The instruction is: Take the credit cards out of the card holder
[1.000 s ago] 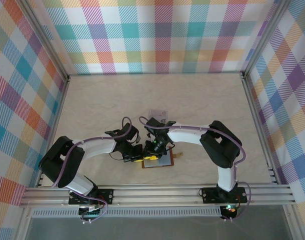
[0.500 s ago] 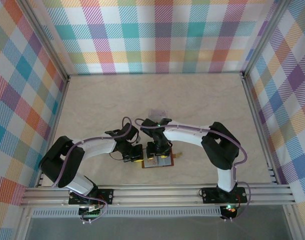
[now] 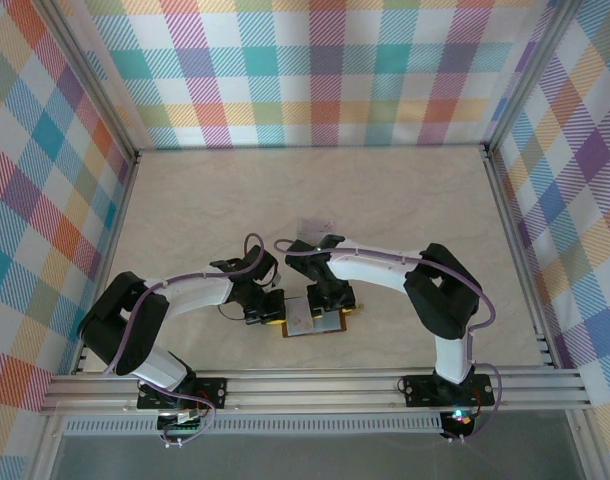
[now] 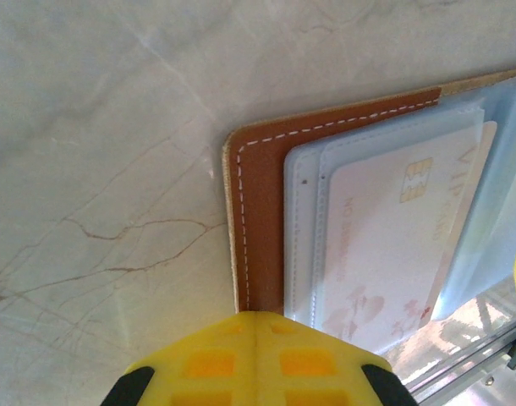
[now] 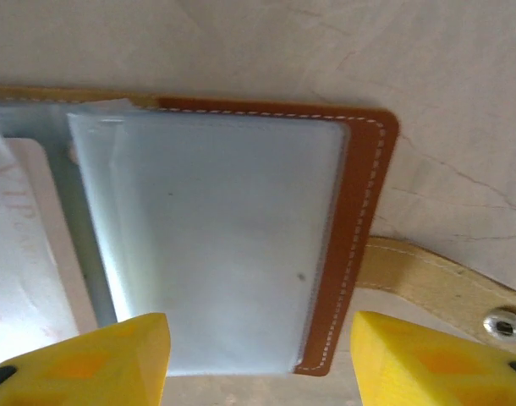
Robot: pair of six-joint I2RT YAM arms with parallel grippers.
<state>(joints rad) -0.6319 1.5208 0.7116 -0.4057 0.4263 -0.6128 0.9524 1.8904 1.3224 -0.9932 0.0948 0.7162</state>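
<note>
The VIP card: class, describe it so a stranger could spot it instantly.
On the pale marbled table, find the open brown stitched leather card holder. In its clear plastic sleeves sits a pale rectangular card; its gold chip and VIP lettering set it apart from the blank sleeves.

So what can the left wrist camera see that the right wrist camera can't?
Left wrist, not right wrist: the gold chip on the card, and the left gripper, shut at the edge of the wallet. Right wrist, not left wrist: the tab with its metal snap, and the right gripper, fingers apart over the wallet. Both: the brown wallet, its clear sleeves, the VIP card and the marble table.
</note>
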